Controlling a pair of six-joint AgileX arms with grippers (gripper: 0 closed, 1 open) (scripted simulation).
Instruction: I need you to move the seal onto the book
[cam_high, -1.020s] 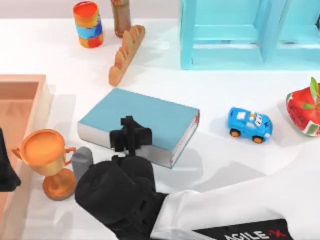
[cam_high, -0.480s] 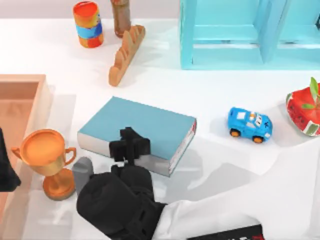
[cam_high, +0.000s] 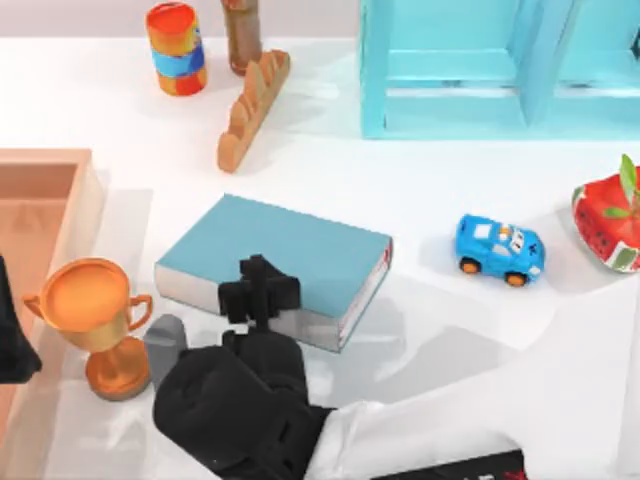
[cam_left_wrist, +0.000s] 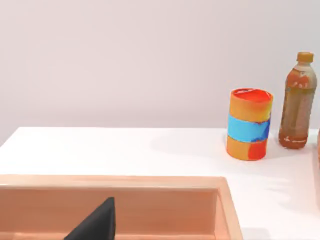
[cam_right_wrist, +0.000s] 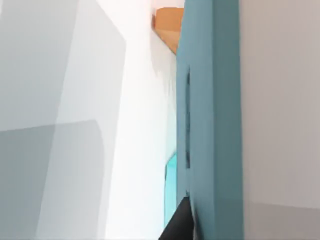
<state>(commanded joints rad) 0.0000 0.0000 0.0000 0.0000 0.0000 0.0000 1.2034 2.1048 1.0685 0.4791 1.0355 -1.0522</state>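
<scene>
A: Entry. Where is the seal?

B: I cannot make out any red knob or black block; so I cannot tell where it lies; the right gripper (cam_high: 258, 290) covers the likeliest spot.

A: The book, then?

B: The book (cam_high: 290, 245) lies flat near the middle of the table (cam_high: 450, 190), teal cover up, white page edges toward the front edge; turned slightly askew to the table's edges; in the right wrist view its teal cover (cam_right_wrist: 212, 120) runs close past the camera.

A: State of the right gripper's jaws?

B: It sits over the book's front edge, black fingers at the cover; whether they are parted or closed, or hold anything, I cannot tell; the arm reaches in from the front edge, toward the right.

A: Left arm?

B: Parked at the left edge over the wooden tray (cam_high: 40, 210); a dark fingertip (cam_left_wrist: 95, 225) shows above the tray wall (cam_left_wrist: 150, 182); jaw state not readable.

A: Surroundings?

B: Gold trophy (cam_high: 95, 320) just left of the book; grey part of the right arm beside it; wooden rack (cam_high: 252, 108) behind the book; striped can (cam_high: 176, 47) and bottle (cam_high: 242, 35) at the far edge; light-blue shelf unit (cam_high: 500, 70) far right; toy car (cam_high: 498, 250) right of the book; red fruit-like object (cam_high: 610, 225) at the right edge.
</scene>
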